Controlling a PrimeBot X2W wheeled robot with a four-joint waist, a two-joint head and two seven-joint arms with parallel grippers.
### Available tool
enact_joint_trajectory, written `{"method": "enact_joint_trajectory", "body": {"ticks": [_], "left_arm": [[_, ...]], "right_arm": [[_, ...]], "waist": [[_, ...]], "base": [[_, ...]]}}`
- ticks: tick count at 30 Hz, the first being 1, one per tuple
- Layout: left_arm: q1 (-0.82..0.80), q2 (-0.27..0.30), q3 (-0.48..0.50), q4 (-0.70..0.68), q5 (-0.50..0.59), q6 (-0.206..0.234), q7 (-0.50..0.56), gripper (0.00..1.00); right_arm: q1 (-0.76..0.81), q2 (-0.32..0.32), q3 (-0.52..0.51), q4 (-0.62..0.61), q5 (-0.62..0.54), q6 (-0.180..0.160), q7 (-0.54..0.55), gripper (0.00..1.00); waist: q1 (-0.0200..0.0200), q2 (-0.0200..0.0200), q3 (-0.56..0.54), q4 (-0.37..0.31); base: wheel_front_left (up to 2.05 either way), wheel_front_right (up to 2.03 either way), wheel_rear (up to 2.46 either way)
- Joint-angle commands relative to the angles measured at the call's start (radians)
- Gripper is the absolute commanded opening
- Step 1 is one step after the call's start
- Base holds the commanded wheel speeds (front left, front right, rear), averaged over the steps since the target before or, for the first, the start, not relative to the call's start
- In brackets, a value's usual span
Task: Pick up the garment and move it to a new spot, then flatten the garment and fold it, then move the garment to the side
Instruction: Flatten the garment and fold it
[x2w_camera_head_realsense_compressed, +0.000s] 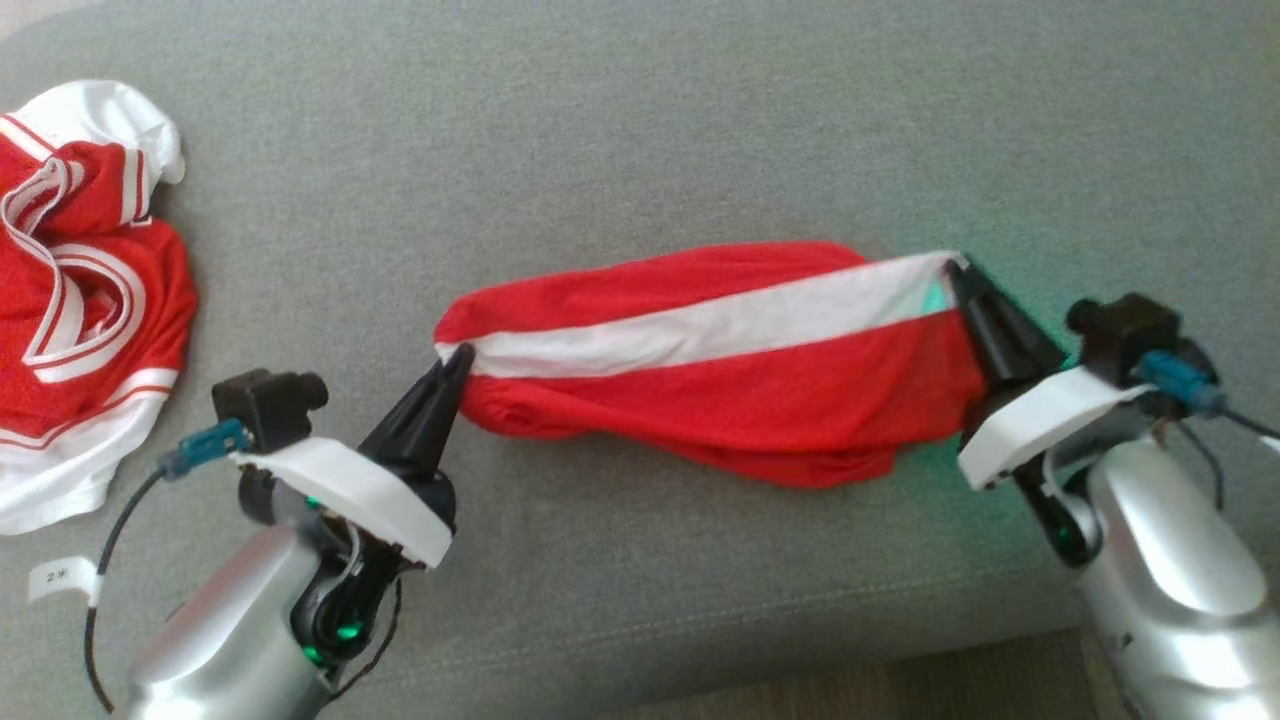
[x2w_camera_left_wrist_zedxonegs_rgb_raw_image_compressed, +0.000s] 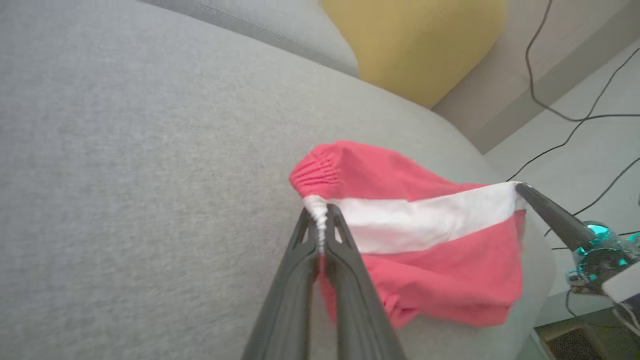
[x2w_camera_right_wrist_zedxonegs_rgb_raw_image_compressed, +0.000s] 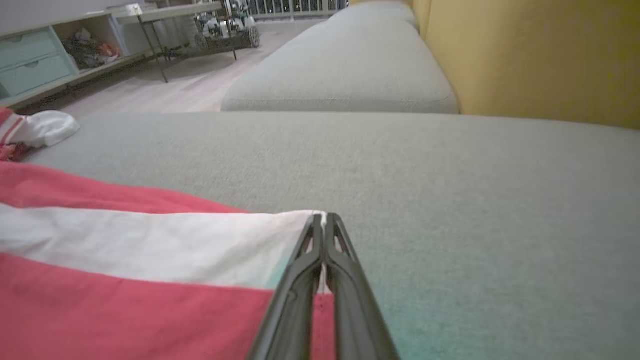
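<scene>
Nearest to us, the left fingers are pressed together on the gathered elastic end of the garment, right where its white stripe meets the waistband. Over on the other side, the right fingers are likewise pinched together on the opposite end of that same white stripe. So we have the cloth clamped at both ends.

Between them the garment, red shorts by the look of it, is held up over the grey sofa seat, drawn out long from left to right. Its lower half sags in loose folds towards us, so it is not spread flat.

We judge that the grasp is made and the step in hand is the pick-up, with the carry to a new spot next. It could also be the first pull of the flattening; we cannot tell which.

Either way, we think the next move calls for both arms to move together and keep the stripe taut between them. A pull that is too hard could drag a thin pinch of cloth out of the fingers.

Further off to the left, well apart from our garment, lies a crumpled red and white jersey; we should steer clear of it. Beyond the seat stands the yellow back cushion
</scene>
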Motion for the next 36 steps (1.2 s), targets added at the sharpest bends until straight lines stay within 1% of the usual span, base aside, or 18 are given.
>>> {"method": "enact_joint_trajectory", "body": {"ticks": [1,5,6,9,12,15,18,21,24,27,29,31,34,35,36], "left_arm": [[-0.055,0.021,0.048,-0.04,-0.016,-0.006,-0.012,0.0],[-0.115,0.039,0.049,-0.129,-0.073,-0.006,0.024,0.0],[-0.166,0.055,0.062,-0.173,-0.094,-0.006,0.047,0.0],[-0.262,0.072,0.087,-0.233,-0.122,-0.006,0.093,0.0],[-0.385,0.088,0.105,-0.26,-0.114,-0.006,0.144,0.0],[-0.526,0.098,0.117,-0.245,-0.081,-0.001,0.189,0.0],[-0.674,0.087,0.112,-0.185,-0.024,0.004,0.219,0.0],[-0.829,0.063,0.104,-0.104,0.055,0.002,0.197,0.0],[-0.969,0.039,0.093,-0.02,0.152,-0.001,0.109,0.0],[-1.086,0.017,0.095,0.05,0.257,-0.002,-0.003,0.0],[-1.132,0.001,0.09,0.062,0.327,-0.003,-0.026,0.0],[-1.143,-0.006,0.093,0.039,0.392,-0.005,-0.03,0.0],[-1.058,-0.004,0.083,-0.007,0.471,-0.006,-0.03,0.0],[-1.017,0.002,0.066,-0.013,0.484,-0.006,-0.031,0.0],[-1.017,0.002,0.066,-0.013,0.484,-0.006,-0.031,0.0]], "right_arm": [[-0.004,-0.013,0.0,-0.044,-0.011,0.0,-0.006,0.0],[-0.031,-0.023,-0.047,-0.122,-0.029,0.0,-0.006,0.0],[-0.068,-0.033,-0.055,-0.16,-0.043,0.0,-0.006,0.0],[-0.164,-0.043,-0.073,-0.19,-0.063,0.0,-0.004,0.0],[-0.284,-0.032,-0.095,-0.202,-0.068,0.0,0.017,0.0],[-0.422,-0.021,-0.114,-0.189,-0.079,0.0,0.043,0.0],[-0.578,-0.018,-0.118,-0.143,-0.09,0.0,0.058,0.0],[-0.734,-0.017,-0.13,-0.089,-0.121,0.0,0.039,0.0],[-0.863,-0.007,-0.167,-0.061,-0.185,0.0,0.007,0.0],[-0.956,0.001,-0.223,-0.09,-0.256,0.0,-0.005,0.0],[-0.973,0.014,-0.259,-0.167,-0.298,0.0,-0.006,0.0],[-0.949,0.028,-0.266,-0.218,-0.313,0.0,-0.006,0.0],[-0.849,0.046,-0.233,-0.239,-0.312,0.0,-0.006,0.0],[-0.806,0.049,-0.219,-0.233,-0.306,0.0,-0.006,0.0],[-0.806,0.049,-0.219,-0.233,-0.306,0.0,-0.006,0.0]], "waist": [[0.0,0.0,-0.003,-0.003],[0.0,0.0,-0.013,-0.013],[0.0,0.0,-0.014,-0.025],[0.0,0.0,-0.006,-0.045],[0.0,0.0,0.015,-0.06],[0.0,0.0,0.05,-0.075],[0.0,0.0,0.104,-0.085],[0.0,0.0,0.167,-0.093],[0.0,0.0,0.225,-0.1],[0.0,0.0,0.276,-0.1],[0.0,0.0,0.305,-0.094],[0.0,0.0,0.331,-0.092],[0.0,0.0,0.353,-0.09],[0.0,0.0,0.356,-0.09],[0.0,0.0,0.356,-0.09]], "base": [[0.0,0.0,0.0],[0.0,0.0,0.0],[0.0,0.0,0.0],[0.0,0.0,0.0],[0.0,0.0,0.0],[0.0,0.0,0.0],[0.0,0.0,0.0],[0.0,0.0,0.0],[0.0,0.0,0.0],[0.0,0.0,0.0],[0.0,0.0,0.0],[0.0,0.0,0.0],[0.0,0.0,0.0],[0.0,0.0,0.0],[0.0,0.0,0.0]]}}
